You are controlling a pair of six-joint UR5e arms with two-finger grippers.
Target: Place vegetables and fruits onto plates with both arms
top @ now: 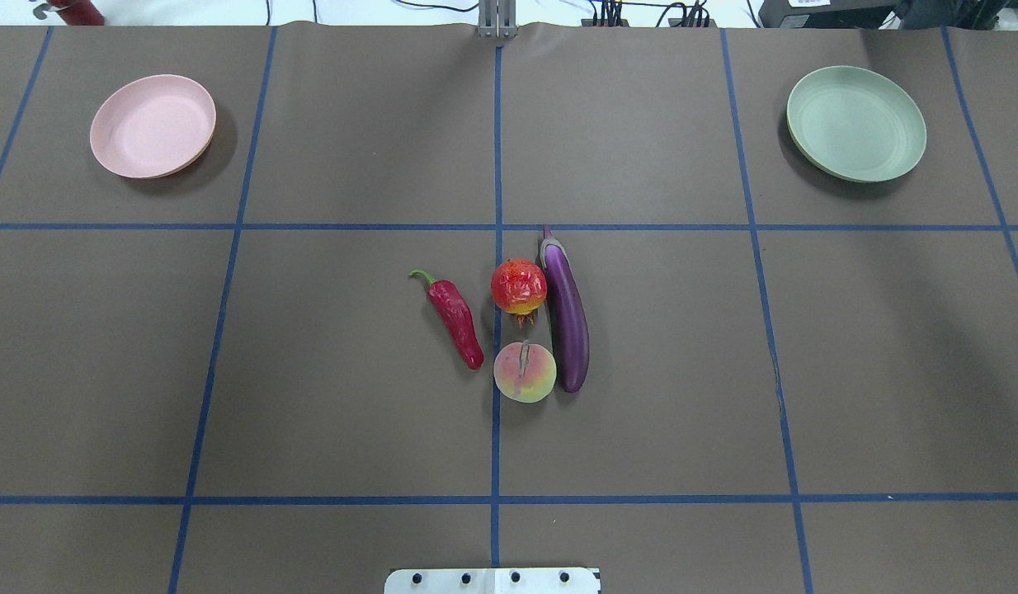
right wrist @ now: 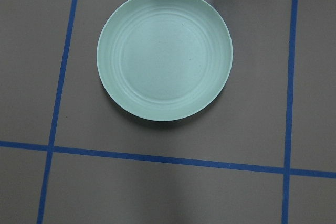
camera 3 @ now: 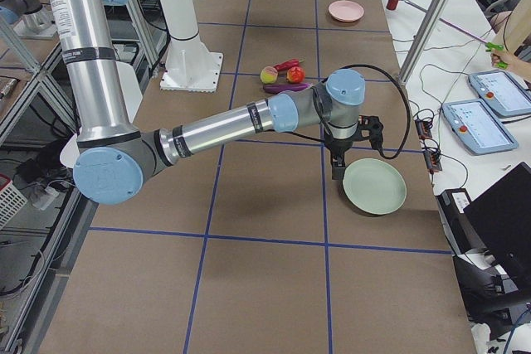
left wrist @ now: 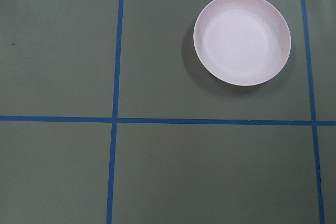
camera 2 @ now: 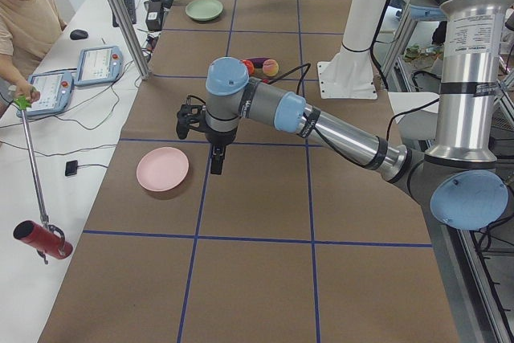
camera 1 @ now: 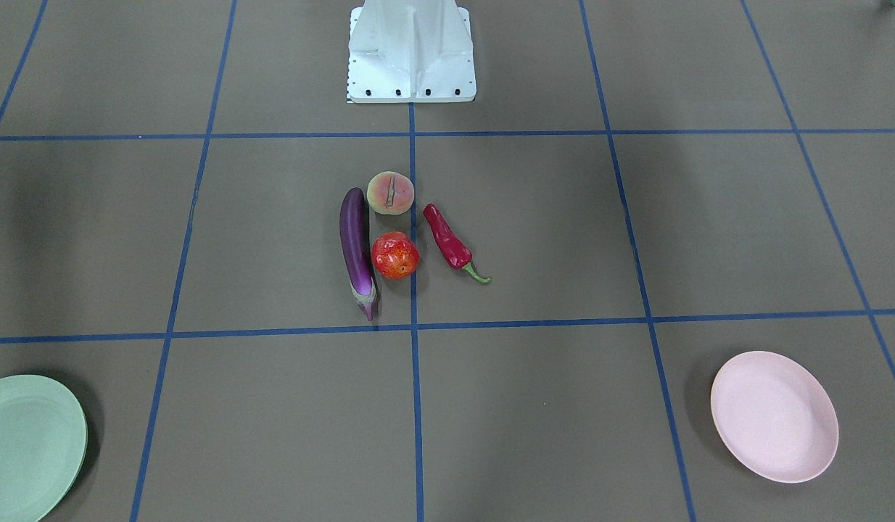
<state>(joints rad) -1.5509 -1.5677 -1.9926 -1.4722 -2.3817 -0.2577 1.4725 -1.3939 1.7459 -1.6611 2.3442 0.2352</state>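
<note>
The purple eggplant [top: 565,318], red chili pepper [top: 455,318], red-orange tomato-like fruit [top: 519,286] and peach [top: 525,372] lie close together at the table's middle. The empty pink plate [top: 153,125] sits far left, the empty green plate [top: 855,123] far right. My left gripper [camera 2: 217,158] hangs high beside the pink plate [left wrist: 242,39]; it shows only in the exterior left view, so I cannot tell whether it is open or closed. My right gripper [camera 3: 338,172] hangs high beside the green plate [right wrist: 164,54], seen only in the exterior right view; whether it is open or closed I cannot tell.
The white base block [camera 1: 411,54] stands at the table's near edge. Blue tape lines [top: 497,227] grid the brown table. An operator [camera 2: 24,22] with tablets and a grabber pole sits beyond the far edge.
</note>
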